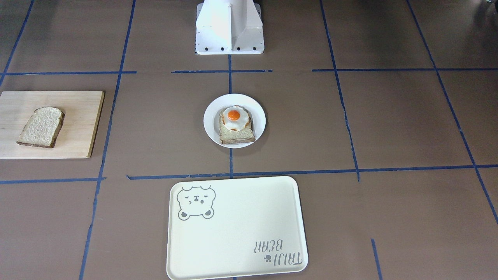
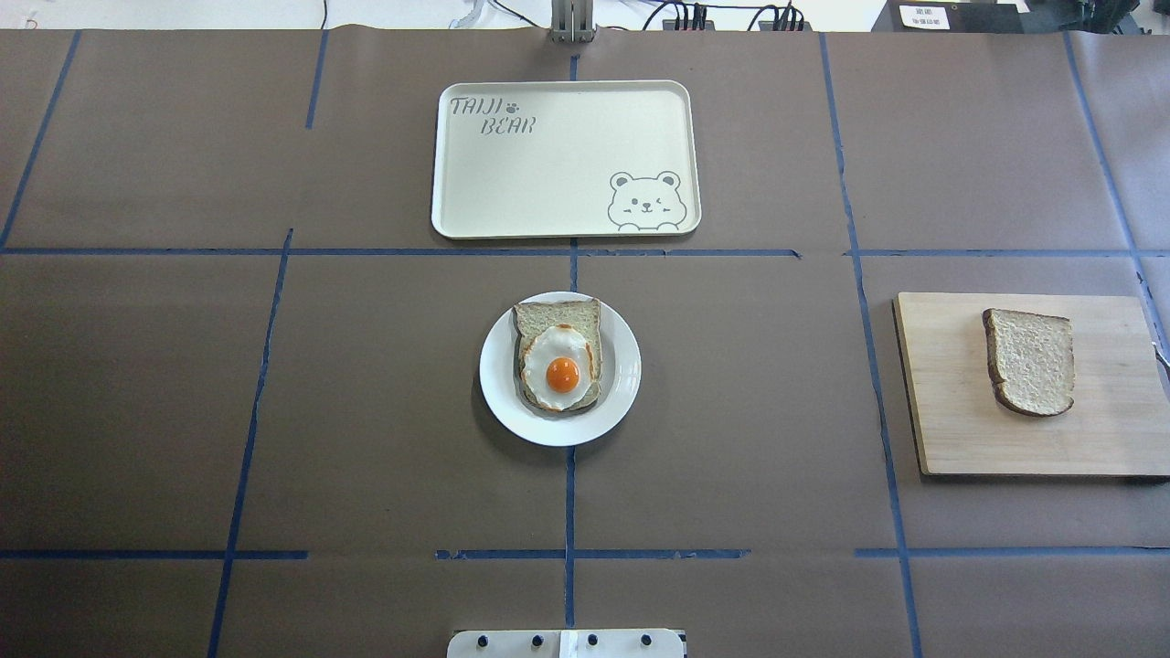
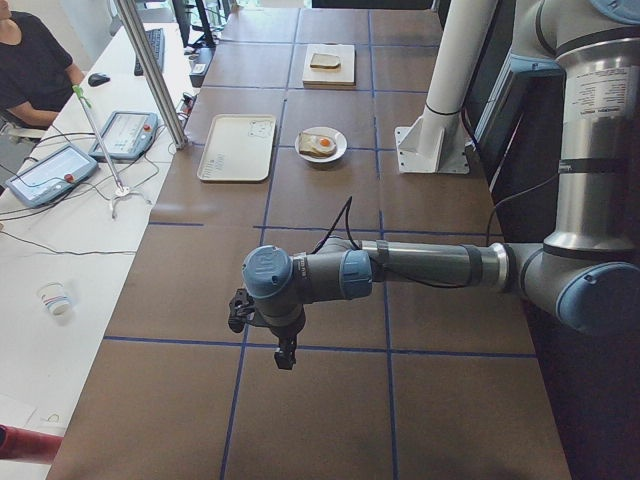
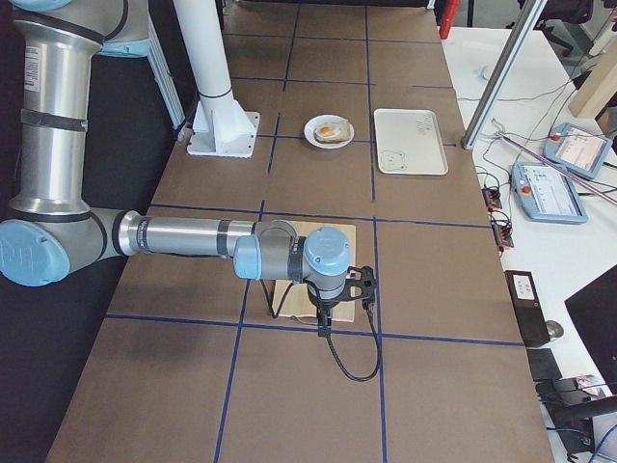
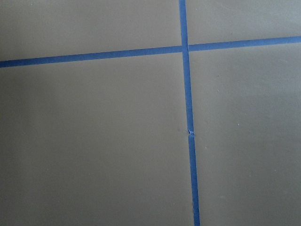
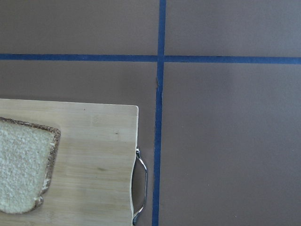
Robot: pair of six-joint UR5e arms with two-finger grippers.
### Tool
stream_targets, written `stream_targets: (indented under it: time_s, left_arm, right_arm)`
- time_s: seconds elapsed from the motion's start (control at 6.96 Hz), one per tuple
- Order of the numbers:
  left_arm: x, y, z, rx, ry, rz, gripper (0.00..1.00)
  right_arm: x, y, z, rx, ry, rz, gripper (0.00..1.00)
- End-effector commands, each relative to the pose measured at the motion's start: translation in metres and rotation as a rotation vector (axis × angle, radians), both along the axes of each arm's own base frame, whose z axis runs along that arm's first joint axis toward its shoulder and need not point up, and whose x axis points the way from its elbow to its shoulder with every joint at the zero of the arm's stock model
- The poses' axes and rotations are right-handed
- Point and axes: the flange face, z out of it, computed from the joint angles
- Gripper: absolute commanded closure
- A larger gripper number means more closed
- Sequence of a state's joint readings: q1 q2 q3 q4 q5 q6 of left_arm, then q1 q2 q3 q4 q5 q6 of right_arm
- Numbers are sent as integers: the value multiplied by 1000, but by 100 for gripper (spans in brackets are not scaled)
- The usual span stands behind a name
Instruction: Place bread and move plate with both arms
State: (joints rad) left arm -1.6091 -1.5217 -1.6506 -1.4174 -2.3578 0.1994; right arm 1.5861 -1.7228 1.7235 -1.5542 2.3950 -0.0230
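Note:
The plain bread slice [image 1: 41, 127] lies on a wooden cutting board [image 1: 81, 116] at the table's right end; it also shows in the overhead view [image 2: 1030, 360] and the right wrist view [image 6: 21, 169]. The small white plate [image 1: 212, 120] sits at the table's centre [image 2: 623, 375] and holds a second slice topped with a fried egg [image 2: 559, 366]. My left gripper [image 3: 286, 352] hangs over bare table far to the left. My right gripper [image 4: 325, 323] hangs above the board's outer edge. Both show only in the side views, and both are open.
A cream rectangular tray with a bear drawing [image 2: 548, 174] lies beyond the plate, on the side away from the robot. The white base pedestal [image 1: 229, 27] stands behind the plate. The board has a metal handle [image 6: 141, 183] on its outer edge. Operators' desks flank the table's far side.

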Motion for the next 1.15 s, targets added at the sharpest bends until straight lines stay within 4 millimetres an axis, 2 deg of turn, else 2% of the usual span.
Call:
stream_targets:
  time_s: [0.0,1.01]
  left_arm:
    - [0,0,-1,3,0,0,0]
    - [0,-1,-3,6,0,0,0]
  right_arm:
    - [0,1,5,-7,5,-1,0]
    - [1,-4,-1,6,7,0,0]
